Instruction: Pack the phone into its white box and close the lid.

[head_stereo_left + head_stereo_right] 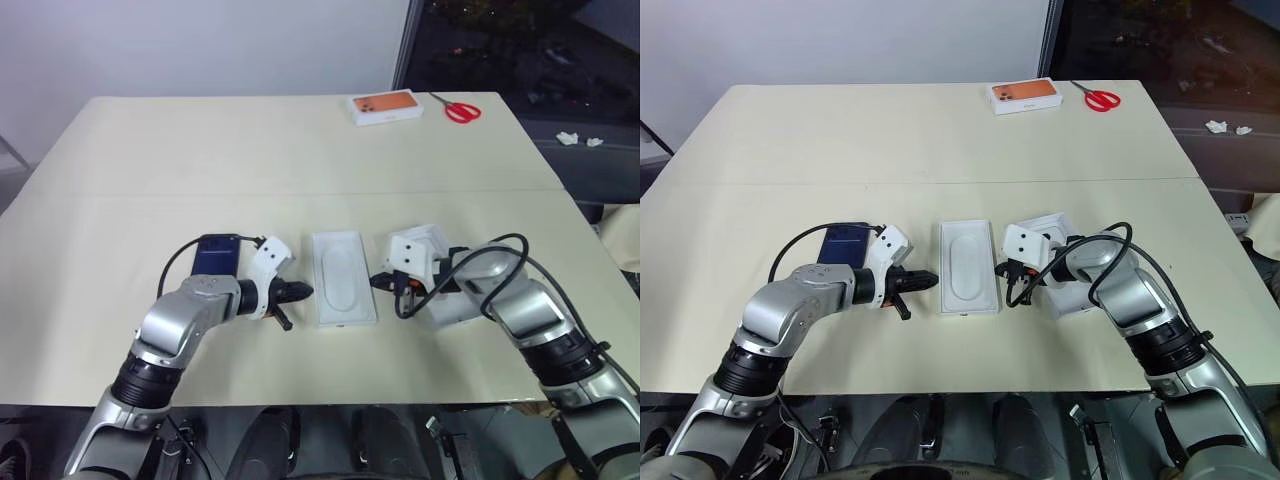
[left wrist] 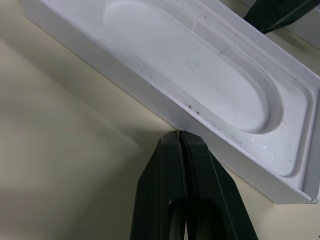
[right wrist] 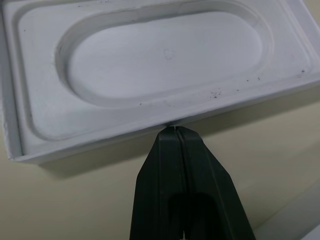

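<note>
The dark blue phone lies flat on the table just behind my left wrist, which partly covers it. At the table's middle sits a white insert with an oval recess. My left gripper is shut and empty, its tip at the insert's left long side. My right gripper is shut and empty too, its tip against the opposite long side. A shallow white cardboard piece lies under my right arm. I cannot tell whether it is the white box or the lid.
An orange-topped box and red scissors lie at the far right of the beige table. Black cables loop around both wrists. The table's front edge runs close below both arms.
</note>
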Robot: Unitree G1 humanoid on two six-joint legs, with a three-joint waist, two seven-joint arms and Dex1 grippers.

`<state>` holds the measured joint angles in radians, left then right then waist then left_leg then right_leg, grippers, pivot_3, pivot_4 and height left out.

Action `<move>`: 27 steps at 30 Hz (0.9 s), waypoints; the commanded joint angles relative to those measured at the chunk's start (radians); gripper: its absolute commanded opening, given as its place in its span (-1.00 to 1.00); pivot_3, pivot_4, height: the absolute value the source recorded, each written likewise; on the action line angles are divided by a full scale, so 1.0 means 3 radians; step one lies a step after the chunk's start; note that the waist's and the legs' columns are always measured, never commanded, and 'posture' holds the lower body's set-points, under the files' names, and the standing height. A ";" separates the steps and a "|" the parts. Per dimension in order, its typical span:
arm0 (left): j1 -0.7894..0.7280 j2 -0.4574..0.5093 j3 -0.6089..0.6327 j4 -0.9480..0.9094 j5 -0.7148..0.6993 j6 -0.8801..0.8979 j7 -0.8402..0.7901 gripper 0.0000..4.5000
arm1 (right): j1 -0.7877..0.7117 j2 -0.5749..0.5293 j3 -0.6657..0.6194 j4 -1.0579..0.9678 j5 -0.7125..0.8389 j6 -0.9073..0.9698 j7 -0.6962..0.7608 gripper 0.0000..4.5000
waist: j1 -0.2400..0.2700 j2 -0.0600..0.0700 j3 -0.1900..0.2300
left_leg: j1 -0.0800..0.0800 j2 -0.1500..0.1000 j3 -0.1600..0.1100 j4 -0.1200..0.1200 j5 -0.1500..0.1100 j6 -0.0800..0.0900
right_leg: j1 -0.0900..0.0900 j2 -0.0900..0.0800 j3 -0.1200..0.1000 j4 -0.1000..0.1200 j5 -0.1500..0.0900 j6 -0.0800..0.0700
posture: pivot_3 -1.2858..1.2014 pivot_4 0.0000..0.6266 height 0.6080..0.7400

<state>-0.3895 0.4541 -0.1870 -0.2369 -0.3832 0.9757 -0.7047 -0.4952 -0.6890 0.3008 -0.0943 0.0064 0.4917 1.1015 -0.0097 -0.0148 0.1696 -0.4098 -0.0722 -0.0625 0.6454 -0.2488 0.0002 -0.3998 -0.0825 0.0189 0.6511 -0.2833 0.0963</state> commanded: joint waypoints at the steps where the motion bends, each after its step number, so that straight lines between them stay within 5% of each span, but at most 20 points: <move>1: 0.0046 0.0117 0.0058 0.0004 -0.0029 0.0020 -0.0027 -0.95 | -0.0084 -0.0100 -0.0076 -0.0105 0.0055 -0.0043 0.0063 -1.00 | -0.0001 0.0000 0.0000 | 0.0000 0.0000 0.0000 0.0000 0.0000 0.0000 | 0.0000 0.0000 0.0000 0.0000 0.0000 0.0000 | 0.03 -0.52 1.00; 9: 0.0083 0.0318 0.0261 -0.0037 -0.0068 -0.0075 -0.0039 -0.95 | -0.0412 -0.0107 -0.0184 0.0044 0.0071 -0.0130 0.0005 -1.00 | -0.0014 0.0001 0.0001 | 0.0000 0.0002 0.0000 -0.0002 0.0000 0.0000 | -0.0005 0.0002 0.0001 0.0002 0.0000 0.0000 | 0.03 -0.52 1.00; 15: 0.0138 0.0464 0.1005 0.0083 -0.0524 0.0064 -0.0159 -0.95 | -0.0705 0.0392 -0.0289 0.0216 0.0135 -0.0216 -0.0429 -1.00 | -0.0011 0.0000 0.0002 | -0.0003 0.0003 0.0000 -0.0005 0.0001 -0.0002 | -0.0011 0.0001 0.0002 0.0004 0.0000 0.0000 | 0.03 -0.52 1.00; 19: 0.0147 0.0731 0.1463 0.0288 -0.0771 0.0153 -0.0332 -0.40 | -0.0721 0.0724 -0.0152 0.0140 0.0132 -0.0199 -0.0556 -1.00 | -0.0014 0.0000 0.0002 | -0.0004 0.0003 0.0000 -0.0005 0.0005 -0.0009 | -0.0013 0.0002 0.0002 0.0004 0.0000 0.0000 | 0.03 -0.52 1.00; 25: 0.0249 0.1068 0.1920 0.0675 -0.1023 0.0208 -0.0566 0.98 | -0.0821 0.1147 0.0095 0.0459 -0.0051 -0.0369 -0.0787 -1.00 | -0.0023 0.0002 0.0003 | -0.0004 0.0002 0.0001 -0.0005 0.0006 -0.0010 | -0.0026 0.0002 0.0001 0.0005 0.0000 0.0000 | 0.03 -0.52 1.00; 27: 0.0291 0.1120 0.1942 0.0703 -0.1048 0.0193 -0.0597 0.98 | -0.0836 0.1212 0.0122 0.0495 -0.0055 -0.0374 -0.0815 -1.00 | -0.0010 0.0002 0.0003 | -0.0004 0.0001 0.0001 -0.0005 0.0009 -0.0015 | -0.0026 0.0001 0.0001 0.0005 0.0000 0.0000 | 0.03 -0.52 1.00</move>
<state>-0.3057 0.7746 0.3700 -0.0211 -0.6704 1.0418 -0.8658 -0.7170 -0.3358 0.3428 0.0640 -0.0075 0.3997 0.8696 -0.0127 -0.0143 0.1706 -0.4109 -0.0720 -0.0622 0.6440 -0.2461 -0.0044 -0.4077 -0.0824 0.0191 0.6526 -0.2833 0.0961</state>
